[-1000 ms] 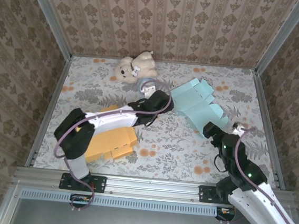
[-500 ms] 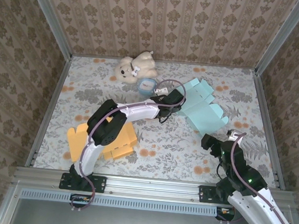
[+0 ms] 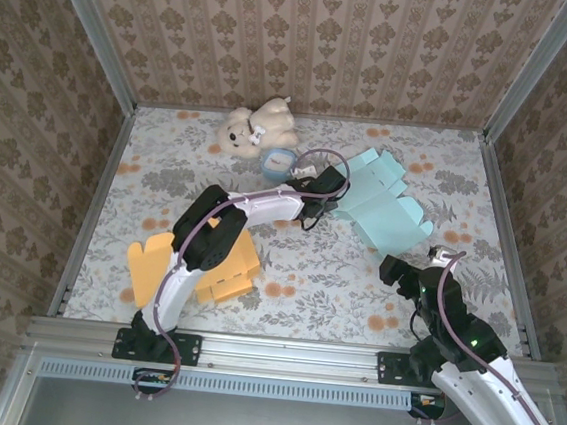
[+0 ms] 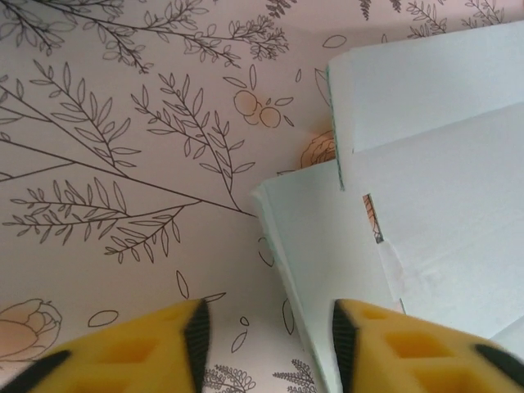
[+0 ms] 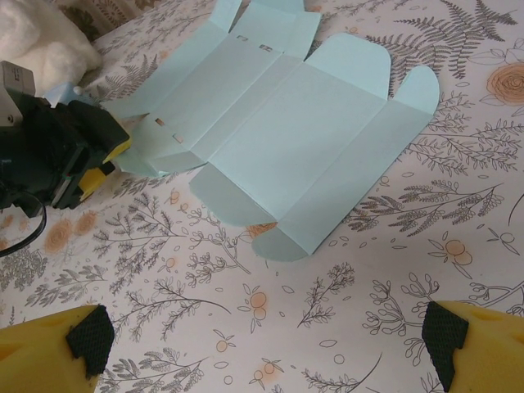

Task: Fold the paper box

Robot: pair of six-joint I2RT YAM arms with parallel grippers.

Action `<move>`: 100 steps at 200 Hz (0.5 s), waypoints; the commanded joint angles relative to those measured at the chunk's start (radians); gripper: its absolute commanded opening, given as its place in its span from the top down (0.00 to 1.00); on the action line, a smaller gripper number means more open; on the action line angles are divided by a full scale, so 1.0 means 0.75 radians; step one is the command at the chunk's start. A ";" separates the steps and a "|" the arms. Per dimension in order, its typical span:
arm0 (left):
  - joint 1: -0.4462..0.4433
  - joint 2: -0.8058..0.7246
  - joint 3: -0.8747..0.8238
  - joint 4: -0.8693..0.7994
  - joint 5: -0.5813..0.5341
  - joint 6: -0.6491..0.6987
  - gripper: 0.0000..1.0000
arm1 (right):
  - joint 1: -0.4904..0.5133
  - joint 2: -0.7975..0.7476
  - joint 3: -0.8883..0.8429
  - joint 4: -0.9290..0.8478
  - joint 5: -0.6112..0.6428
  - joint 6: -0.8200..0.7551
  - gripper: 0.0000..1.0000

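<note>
The paper box (image 3: 382, 207) is a flat, unfolded light-blue cut-out lying on the flowered table right of centre; it also appears in the right wrist view (image 5: 295, 123). My left gripper (image 3: 331, 199) is at its left edge. In the left wrist view the box's left flap (image 4: 426, 205) rises slightly off the table, and its edge runs between my yellow fingers (image 4: 270, 327). These stand partly narrowed and still apart, with a gap on both sides of the paper. My right gripper (image 3: 395, 272) hovers wide open over bare table in front of the box (image 5: 266, 336).
A cream teddy bear (image 3: 257, 125) and a small blue cup (image 3: 280, 162) lie at the back, just left of the left wrist. An orange flat cardboard cut-out (image 3: 198, 265) lies at the front left. Patterned walls close in three sides.
The left arm came down toward the table at the blue box's left edge, and its jaws have narrowed. The right arm drew back slightly toward me.
</note>
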 commanded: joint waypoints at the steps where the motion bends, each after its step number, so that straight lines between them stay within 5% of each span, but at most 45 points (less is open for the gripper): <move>1: 0.006 -0.006 0.018 0.010 0.006 0.020 0.70 | 0.005 0.001 -0.010 0.007 -0.004 -0.028 0.00; 52: 0.036 -0.108 -0.104 0.164 0.060 0.157 0.99 | 0.006 0.004 -0.011 0.006 -0.010 -0.064 0.00; 100: 0.158 -0.377 -0.577 0.984 0.511 0.635 1.00 | 0.005 0.068 0.019 0.097 -0.082 -0.125 0.00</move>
